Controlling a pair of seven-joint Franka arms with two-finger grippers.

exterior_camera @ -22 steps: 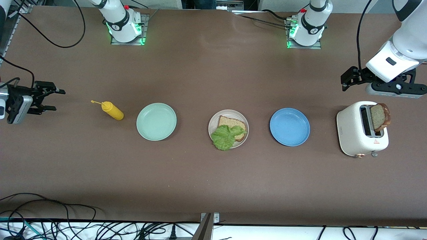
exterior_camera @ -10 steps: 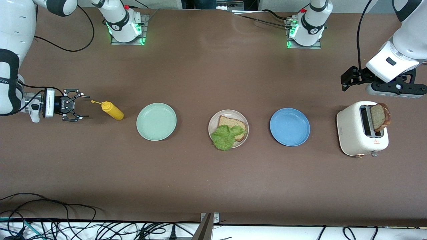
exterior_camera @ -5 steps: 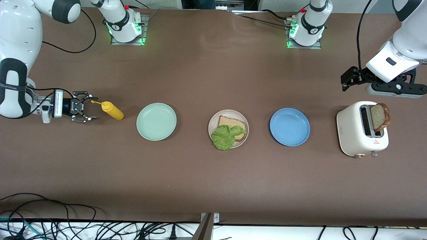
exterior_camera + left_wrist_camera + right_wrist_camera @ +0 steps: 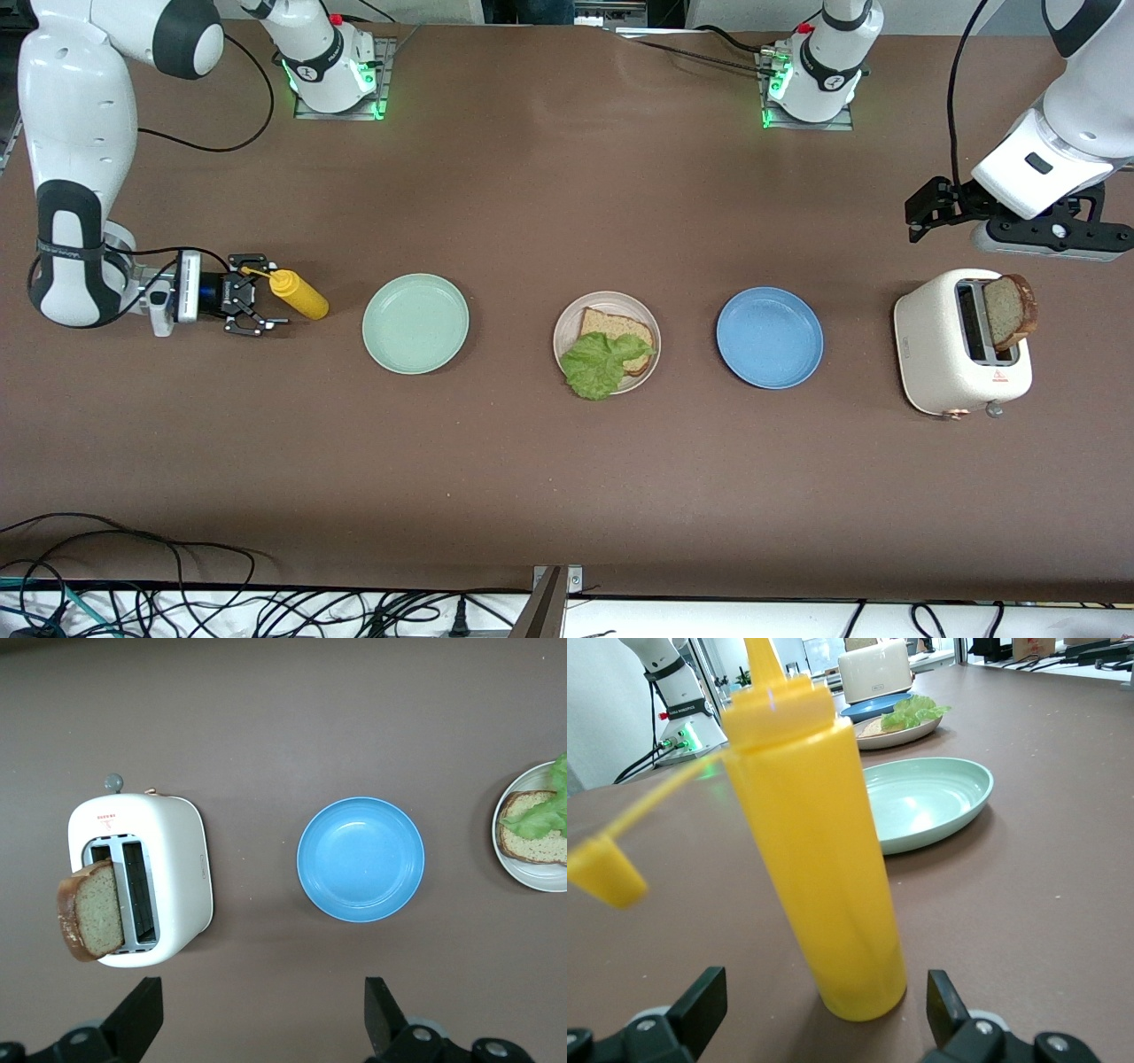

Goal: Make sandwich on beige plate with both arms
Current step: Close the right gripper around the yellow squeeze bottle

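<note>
The beige plate sits mid-table between two other plates and carries one bread slice with a lettuce leaf over its nearer part. The second bread slice sticks up out of the white toaster at the left arm's end. My right gripper is low at the table, open, with its fingers either side of a yellow squeeze bottle without touching it. My left gripper waits open and empty, high over the table beside the toaster.
A mint-green plate lies between the yellow bottle and the beige plate. A blue plate lies between the beige plate and the toaster. The bottle's cap hangs off on a strap. Cables run along the table's near edge.
My right arm has swung in from the table's end and moved up to the yellow bottle, bringing its open fingers around it. The left arm has not moved.
</note>
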